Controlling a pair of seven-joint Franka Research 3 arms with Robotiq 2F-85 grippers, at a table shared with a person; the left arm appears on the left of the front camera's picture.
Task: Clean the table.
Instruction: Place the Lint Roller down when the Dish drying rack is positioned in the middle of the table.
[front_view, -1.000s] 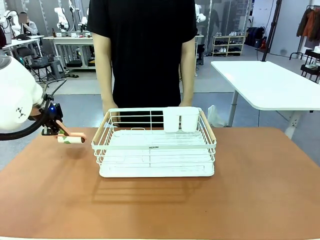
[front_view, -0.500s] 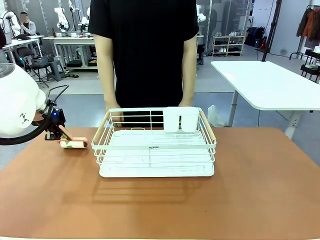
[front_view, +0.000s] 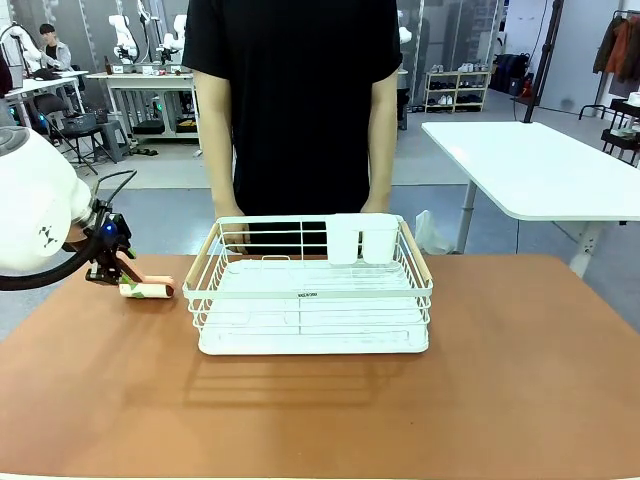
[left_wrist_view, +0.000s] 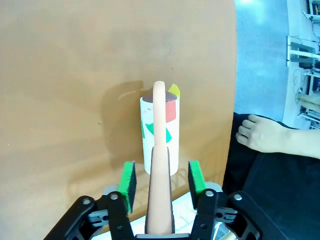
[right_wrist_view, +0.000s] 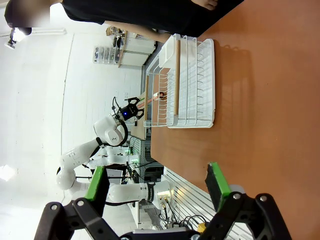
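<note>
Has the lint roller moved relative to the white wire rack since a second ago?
Yes. The lint roller has dropped onto the table, staying left of the white wire rack.

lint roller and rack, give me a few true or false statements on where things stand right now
1. The left gripper has let go of the lint roller's handle. True.
2. The lint roller's head is down on the table, left of the white wire rack. True.
3. The roller lies inside the rack. False: it is outside it, beside the rack's left end.
4. The right gripper is shut on a cloth. False: its jaws stand wide apart with nothing between them.
5. The person's hand grips the roller. False: it hangs at the table's far edge, apart from the roller.
</note>
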